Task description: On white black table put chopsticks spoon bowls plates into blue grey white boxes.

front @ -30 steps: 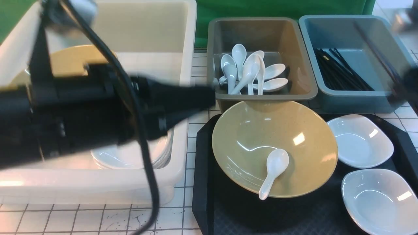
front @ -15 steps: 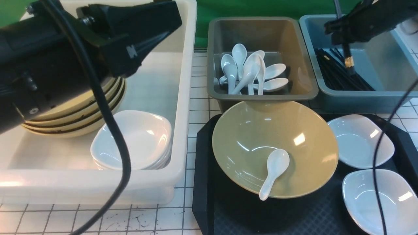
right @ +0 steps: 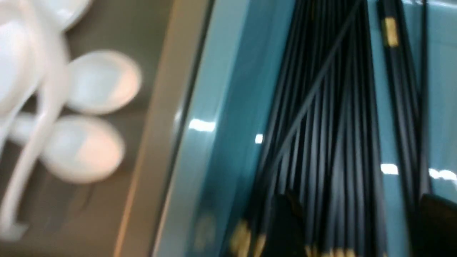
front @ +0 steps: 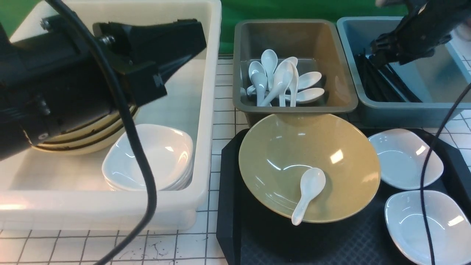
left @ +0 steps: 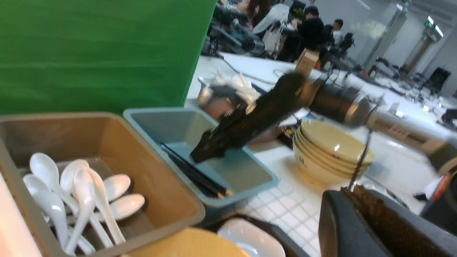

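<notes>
Chopsticks (front: pixel 382 84) lie in the blue bin (front: pixel 401 110), the right gripper (front: pixel 381 53) above them, jaws apart. Left gripper (front: pixel 191 40), jaws together and empty, hangs over the white tub (front: pixel 206 110). Left to clear from the black tray (front: pixel 228 206): yellow bowl (front: pixel 287 147), the spoon (front: pixel 308 195) inside it, far white dish (front: pixel 404 158), near white dish (front: pixel 427 224).

Place: robot lab in a large open hall.
Backdrop: green screen (left: pixel 100 53) hung behind the work area.
Work surface: white tabletop (front: pixel 73 246) ruled with a thin black grid.
Background: people (left: pixel 314 28) gathered near long white benches (left: pixel 257 67) crowded with equipment.
Rigging: thick black cable (front: pixel 147 191) trailing loose across the front view.
</notes>
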Controlling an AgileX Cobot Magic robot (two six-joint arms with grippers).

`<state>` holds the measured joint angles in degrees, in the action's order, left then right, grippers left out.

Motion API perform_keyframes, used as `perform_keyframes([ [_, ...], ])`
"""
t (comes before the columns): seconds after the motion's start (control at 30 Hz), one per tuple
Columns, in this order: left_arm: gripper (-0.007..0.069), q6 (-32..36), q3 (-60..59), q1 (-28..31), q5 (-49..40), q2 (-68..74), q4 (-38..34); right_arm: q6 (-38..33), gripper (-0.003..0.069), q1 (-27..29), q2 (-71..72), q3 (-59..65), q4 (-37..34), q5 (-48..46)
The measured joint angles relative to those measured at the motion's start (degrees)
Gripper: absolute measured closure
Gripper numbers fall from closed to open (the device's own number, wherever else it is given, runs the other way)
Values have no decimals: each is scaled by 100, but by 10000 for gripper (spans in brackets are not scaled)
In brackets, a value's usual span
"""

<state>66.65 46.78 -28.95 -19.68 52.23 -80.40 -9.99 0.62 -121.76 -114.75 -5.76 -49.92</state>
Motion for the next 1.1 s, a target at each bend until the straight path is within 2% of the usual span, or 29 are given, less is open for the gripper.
perform_keyframes([
  [0.1,625,-570,0,0,-564,0,727,-153,274,-12,771,265,31,-691],
  [0.27,625,-1614,0,0,-1606,0,2051,-214,418,-185,2197,1694,111,-990],
  [0.33,625,-1982,0,0,-1827,0,2497,-191,441,-406,3061,2781,111,-979],
  [0.4,625,-2136,0,0,-1869,0,2601,-169,442,-544,3413,3249,111,-980],
  [0.43,625,-2253,0,0,-1884,0,2663,-115,433,-842,3935,3993,111,-990],
  [0.53,625,-2278,0,0,-1884,0,2641,-67,396,-1317,4620,5140,100,-897],
  [0.57,625,-2278,0,0,-1884,0,2587,-55,366,-1507,4864,5693,87,-718],
  [0.7,625,-2278,0,0,-1884,0,2498,110,280,-1850,5225,6624,94,-179],
  [0.77,625,-2278,0,0,-1884,0,2469,200,204,-1992,5213,7194,104,444],
  [0.93,625,-2278,0,0,-1884,0,2469,244,106,-2017,4616,7663,122,1438],
  [1.1,625,-2278,0,0,-1884,0,2469,279,90,-2017,3716,7671,322,2114],
])
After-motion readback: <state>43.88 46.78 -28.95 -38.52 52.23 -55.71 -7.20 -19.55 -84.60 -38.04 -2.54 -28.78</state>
